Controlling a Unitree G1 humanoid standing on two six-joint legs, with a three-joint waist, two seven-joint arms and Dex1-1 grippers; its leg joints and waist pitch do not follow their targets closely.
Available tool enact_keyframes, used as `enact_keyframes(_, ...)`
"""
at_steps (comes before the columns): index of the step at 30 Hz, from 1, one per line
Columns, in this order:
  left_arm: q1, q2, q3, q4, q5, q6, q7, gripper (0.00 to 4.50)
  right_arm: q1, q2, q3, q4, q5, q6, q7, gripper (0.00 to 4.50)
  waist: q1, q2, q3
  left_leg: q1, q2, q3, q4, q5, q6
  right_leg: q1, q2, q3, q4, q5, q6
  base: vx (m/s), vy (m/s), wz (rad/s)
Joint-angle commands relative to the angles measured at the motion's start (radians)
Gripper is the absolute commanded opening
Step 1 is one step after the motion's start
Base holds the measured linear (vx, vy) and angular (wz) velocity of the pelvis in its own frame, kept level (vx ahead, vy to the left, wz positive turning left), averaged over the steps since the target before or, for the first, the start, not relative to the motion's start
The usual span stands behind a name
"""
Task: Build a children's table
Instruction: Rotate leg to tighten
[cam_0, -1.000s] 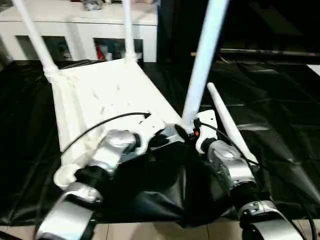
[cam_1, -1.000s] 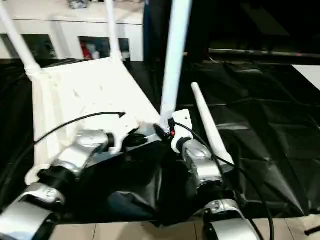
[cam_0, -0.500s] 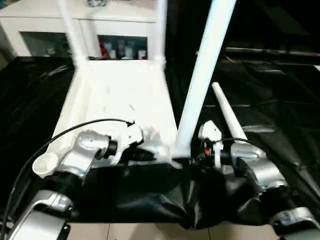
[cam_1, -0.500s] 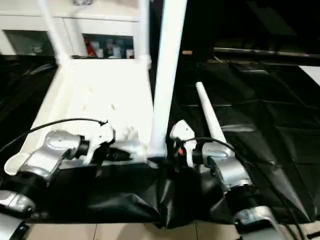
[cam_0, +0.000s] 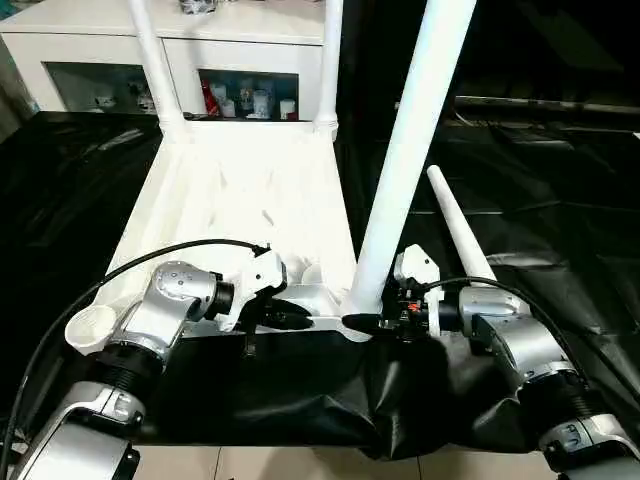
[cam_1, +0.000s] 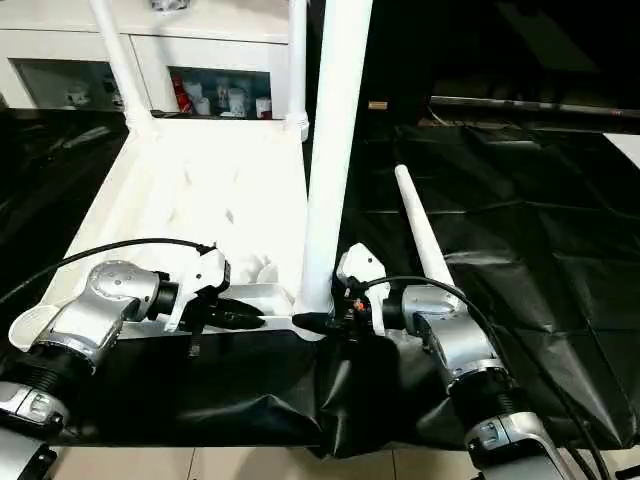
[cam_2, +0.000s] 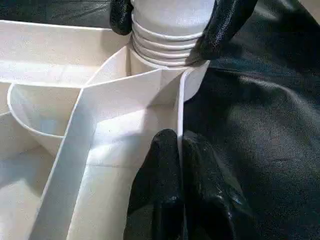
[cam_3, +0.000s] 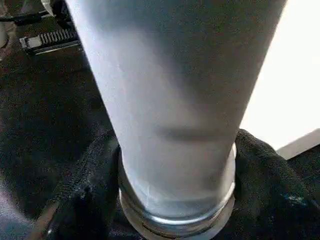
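Observation:
The white tabletop (cam_0: 240, 190) lies upside down on the black sheet, ribs up. Two white legs (cam_0: 150, 60) (cam_0: 330, 60) stand in its far corner sockets. A third leg (cam_0: 410, 150) stands in the near right socket, and my right gripper (cam_0: 365, 322) is shut around its threaded base (cam_2: 167, 42), one black finger (cam_2: 225, 25) on each side. My left gripper (cam_2: 180, 150) is shut on the tabletop's thin near rim wall, just left of that socket. A fourth leg (cam_0: 455, 225) lies loose on the sheet to the right. The near left socket (cam_0: 90, 328) holds nothing.
A white glass-doored cabinet (cam_0: 230, 60) stands behind the tabletop. Crumpled black sheet (cam_0: 560, 200) covers the surface and hangs over the near edge onto a pale floor (cam_0: 300, 465). A black cable (cam_0: 150, 262) loops over my left forearm.
The tabletop has turned on the sheet and now appears squarer on. My right forearm has swung out to the right of the standing leg, and its fingers have narrowed onto the leg's base.

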Motion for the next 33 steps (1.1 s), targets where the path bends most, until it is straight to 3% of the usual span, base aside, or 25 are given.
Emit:
enact_keyframes(1,0.004,-0.027,-0.002,0.009,-0.014,-0.003,0.025,0.0,-0.007,0.02,0.004,0.038,-0.024,-0.006,-0.053,2.74,0.0,-0.008,-0.054,-0.01,0.021,0.006,-0.058,-0.183,0.066,0.057,-0.05,0.05,-0.069,-0.287,-0.183,0.0,0.0,0.0)
enact_keyframes(2,-0.018,-0.056,0.009,0.058,0.026,-0.001,0.151,0.0,-0.03,0.068,-0.049,0.13,-0.046,-0.006,-0.245,2.74,-0.004,-0.008,-0.051,-0.01,0.02,0.005,-0.06,-0.196,0.058,0.054,-0.05,0.049,-0.073,-0.318,-0.174,0.0,0.0,0.0)
enact_keyframes(5,-0.033,-0.082,0.02,0.089,0.044,0.012,0.234,0.0,-0.041,0.103,-0.084,0.18,-0.05,0.002,-0.365,2.73,-0.018,-0.012,-0.046,-0.006,0.013,-0.002,-0.064,-0.254,0.016,0.052,-0.052,0.043,-0.092,-0.49,-0.114,-0.019,0.0,-0.01)
enact_keyframes(8,-0.069,-0.171,0.039,0.126,0.058,0.082,0.406,0.0,-0.046,0.195,-0.149,0.233,-0.039,0.033,-0.604,2.73,-0.028,-0.011,-0.04,0.001,0.008,-0.001,-0.061,-0.288,0.016,0.04,-0.049,0.041,-0.106,-0.571,-0.079,0.0,0.0,0.0)
enact_keyframes(9,-0.076,-0.189,0.041,0.132,0.061,0.094,0.436,0.0,-0.047,0.21,-0.152,0.235,-0.042,0.038,-0.635,2.73,-0.027,-0.012,-0.045,-0.002,0.007,-0.004,-0.061,-0.281,0.018,0.047,-0.051,0.039,-0.106,-0.579,-0.067,0.0,0.0,0.0)
enact_keyframes(11,-0.087,-0.215,0.044,0.141,0.063,0.107,0.478,0.0,-0.051,0.232,-0.154,0.242,-0.042,0.041,-0.665,2.73,-0.029,-0.01,-0.047,0.0,0.009,-0.002,-0.061,-0.274,0.032,0.041,-0.048,0.042,-0.106,-0.535,-0.078,0.0,0.0,0.0)
enact_keyframes(13,-0.104,-0.256,0.045,0.158,0.066,0.116,0.529,0.0,-0.058,0.265,-0.141,0.249,-0.054,0.017,-0.684,2.73,-0.029,-0.01,-0.048,-0.004,0.01,-0.002,-0.063,-0.266,0.035,0.045,-0.046,0.042,-0.101,-0.505,-0.086,0.0,0.0,0.0)
enact_keyframes(14,-0.112,-0.269,0.042,0.167,0.076,0.117,0.553,0.0,-0.064,0.28,-0.138,0.255,-0.056,0.003,-0.689,2.73,-0.025,-0.003,-0.052,-0.005,0.01,-0.001,-0.062,-0.248,0.04,0.048,-0.046,0.044,-0.095,-0.446,-0.103,0.0,0.0,0.0)
enact_keyframes(16,-0.119,-0.28,0.033,0.177,0.092,0.107,0.568,0.0,-0.075,0.301,-0.147,0.267,-0.052,-0.015,-0.701,2.73,-0.024,-0.007,-0.055,-0.007,0.011,0.002,-0.06,-0.221,0.051,0.052,-0.045,0.046,-0.088,-0.368,-0.13,0.0,0.0,0.0)
enact_keyframes(17,-0.121,-0.281,0.031,0.179,0.094,0.105,0.568,0.0,-0.079,0.31,-0.158,0.27,-0.042,-0.017,-0.703,3.08,-0.022,-0.004,-0.056,-0.009,0.01,0.003,-0.06,-0.208,0.057,0.054,-0.046,0.047,-0.083,-0.334,-0.145,0.0,0.0,0.0)
enact_keyframes(19,-0.121,-0.279,0.03,0.178,0.095,0.096,0.568,0.0,-0.082,0.316,-0.172,0.267,-0.027,-0.016,-0.705,3.43,-0.022,-0.004,-0.056,-0.009,0.01,0.004,-0.06,-0.206,0.062,0.055,-0.045,0.047,-0.083,-0.321,-0.154,0.0,0.0,0.0)
enact_keyframes(22,-0.118,-0.267,0.03,0.176,0.098,0.075,0.569,0.0,-0.081,0.303,-0.165,0.258,-0.03,-0.009,-0.686,3.52,-0.022,-0.003,-0.052,-0.007,0.012,0.002,-0.063,-0.237,0.062,0.055,-0.046,0.045,-0.088,-0.369,-0.147,0.0,0.0,0.0)
enact_keyframes(23,-0.117,-0.264,0.032,0.176,0.097,0.065,0.568,0.0,-0.078,0.294,-0.16,0.251,-0.037,-0.015,-0.683,3.52,-0.022,-0.01,-0.052,-0.007,0.012,0.002,-0.063,-0.246,0.059,0.054,-0.047,0.044,-0.091,-0.393,-0.139,0.0,0.0,0.0)
enact_keyframes(25,-0.113,-0.255,0.035,0.17,0.094,0.032,0.559,0.0,-0.062,0.267,-0.151,0.206,-0.042,-0.029,-0.646,3.52,-0.021,-0.007,-0.052,-0.006,0.012,0.001,-0.064,-0.249,0.059,0.054,-0.047,0.045,-0.091,-0.404,-0.132,0.0,0.0,0.0)
enact_keyframes(26,-0.112,-0.255,0.051,0.164,0.078,0.015,0.552,0.0,-0.032,0.236,-0.153,0.122,-0.023,-0.018,-0.6,3.52,-0.021,-0.013,-0.051,-0.008,0.012,0.002,-0.064,-0.247,0.062,0.055,-0.047,0.045,-0.092,-0.407,-0.124,0.0,0.0,0.0)
enact_keyframes(28,-0.11,-0.254,0.064,0.155,0.069,-0.012,0.554,0.0,0.039,0.179,-0.168,-0.038,0.017,0.011,-0.539,3.52,-0.01,-0.021,-0.052,-0.013,0.012,0.003,-0.062,-0.203,0.082,0.062,-0.044,0.047,-0.087,-0.348,-0.115,0.0,0.0,0.0)
enact_keyframes(30,-0.109,-0.254,0.07,0.152,0.066,-0.027,0.559,0.0,0.095,0.134,-0.175,-0.145,0.047,0.034,-0.495,3.52,0.001,-0.019,-0.056,-0.013,0.015,0.003,-0.06,-0.175,0.101,0.063,-0.045,0.049,-0.08,-0.292,-0.118,0.0,0.0,0.0)
enact_keyframes(33,-0.113,-0.259,0.093,0.154,0.047,-0.037,0.567,0.0,0.156,0.078,-0.179,-0.249,0.08,0.063,-0.435,3.52,0.002,-0.021,-0.057,-0.019,0.012,0.005,-0.054,-0.153,0.111,0.063,-0.044,0.046,-0.079,-0.256,-0.13,0.0,0.0,0.0)
